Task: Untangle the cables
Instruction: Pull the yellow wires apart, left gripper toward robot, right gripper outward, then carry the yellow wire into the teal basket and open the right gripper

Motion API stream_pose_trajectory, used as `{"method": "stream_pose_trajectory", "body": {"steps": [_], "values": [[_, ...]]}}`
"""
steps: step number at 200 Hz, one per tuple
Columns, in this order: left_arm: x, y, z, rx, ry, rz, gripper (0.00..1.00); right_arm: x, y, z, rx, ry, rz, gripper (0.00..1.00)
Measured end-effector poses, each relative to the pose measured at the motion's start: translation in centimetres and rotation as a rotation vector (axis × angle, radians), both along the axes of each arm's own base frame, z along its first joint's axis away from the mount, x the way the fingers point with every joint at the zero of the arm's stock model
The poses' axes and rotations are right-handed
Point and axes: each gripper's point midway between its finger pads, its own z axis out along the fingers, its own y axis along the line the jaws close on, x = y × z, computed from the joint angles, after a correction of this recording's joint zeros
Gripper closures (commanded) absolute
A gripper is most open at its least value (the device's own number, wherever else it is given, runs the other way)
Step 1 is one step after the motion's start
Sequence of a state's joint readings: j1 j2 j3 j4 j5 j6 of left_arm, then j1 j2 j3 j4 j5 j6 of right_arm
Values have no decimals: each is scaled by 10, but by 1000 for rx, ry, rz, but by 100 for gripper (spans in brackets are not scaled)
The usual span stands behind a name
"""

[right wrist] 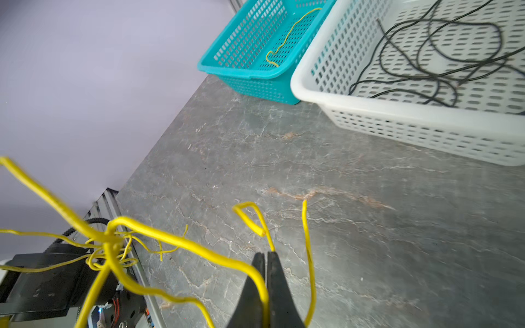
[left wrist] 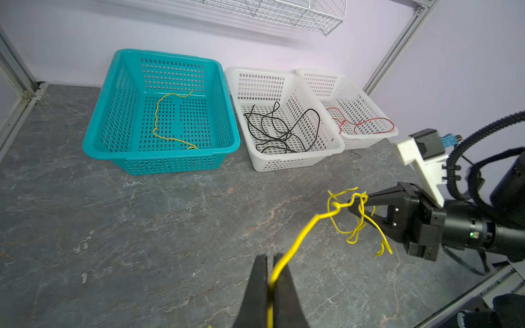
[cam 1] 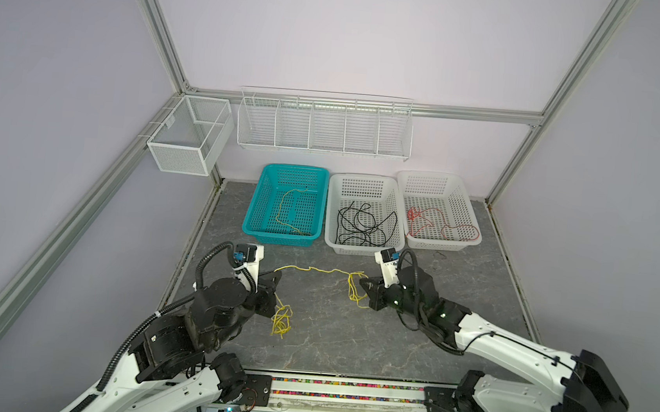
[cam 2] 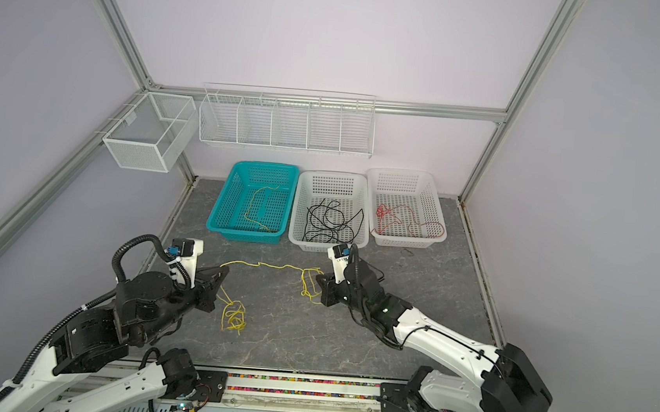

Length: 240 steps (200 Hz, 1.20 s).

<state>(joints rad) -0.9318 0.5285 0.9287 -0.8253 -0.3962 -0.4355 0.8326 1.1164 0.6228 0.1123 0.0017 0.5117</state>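
In both top views the left end effector (cam 1: 274,280) pinches the yellow cable (cam 1: 314,269), which spans the lower middle of the frame above the desk (cam 1: 329,337) to the right end effector (cam 1: 362,286), which also clamps it; tangled loops hang beside each. Across mid-frame, the teal basket (cam 1: 277,236) holds a second yellow cable (cam 1: 278,214), the middle white basket (cam 1: 363,250) black cables (cam 1: 359,222), and the right white basket (cam 1: 437,245) a red cable (cam 1: 413,214).

Left wrist: the cable rises from pressed-together fingers (left wrist: 260,272) at bottom centre to a knot at right.

Right wrist: fingers (right wrist: 279,272) at bottom centre squeeze the cable; the tangle fills the lower left.
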Motion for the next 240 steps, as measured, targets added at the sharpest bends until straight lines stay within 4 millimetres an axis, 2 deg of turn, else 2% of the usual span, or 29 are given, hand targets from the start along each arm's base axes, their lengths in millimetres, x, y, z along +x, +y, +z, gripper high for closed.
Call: {"method": "stream_pose_trajectory", "body": {"steps": [37, 57, 73, 97, 123, 161, 176, 191, 208, 223, 240], "values": [[-3, 6, -5, 27, 9, 4, 100, -15, -37, 26, 30, -25, -48, 94], [-3, 17, -3, 30, -12, 46, 100, -20, -68, 35, 11, -43, -116, 94], [1, 37, -1, 61, -35, 137, 100, -21, -95, 36, -38, -47, -190, 94], [6, 45, -2, 90, -43, 187, 100, -31, -108, 51, -83, -56, -187, 94], [9, 52, -6, 127, -42, 231, 100, -35, -130, 90, -115, -133, -239, 94], [10, 66, -12, 173, -45, 289, 100, -47, -194, 160, -118, -272, -463, 94], [11, 69, -12, 181, -48, 304, 100, -50, -211, 186, -109, -307, -530, 94], [12, 71, -13, 188, -46, 314, 100, -50, -215, 201, -96, -324, -549, 94], [13, 72, -15, 189, -48, 321, 100, -46, -203, 203, -104, -303, -507, 94], [14, 68, -17, 170, -57, 309, 100, -32, -176, 196, -128, -251, -430, 94], [13, 64, -22, 138, -67, 288, 100, -5, -132, 170, -174, -153, -326, 94]]}}
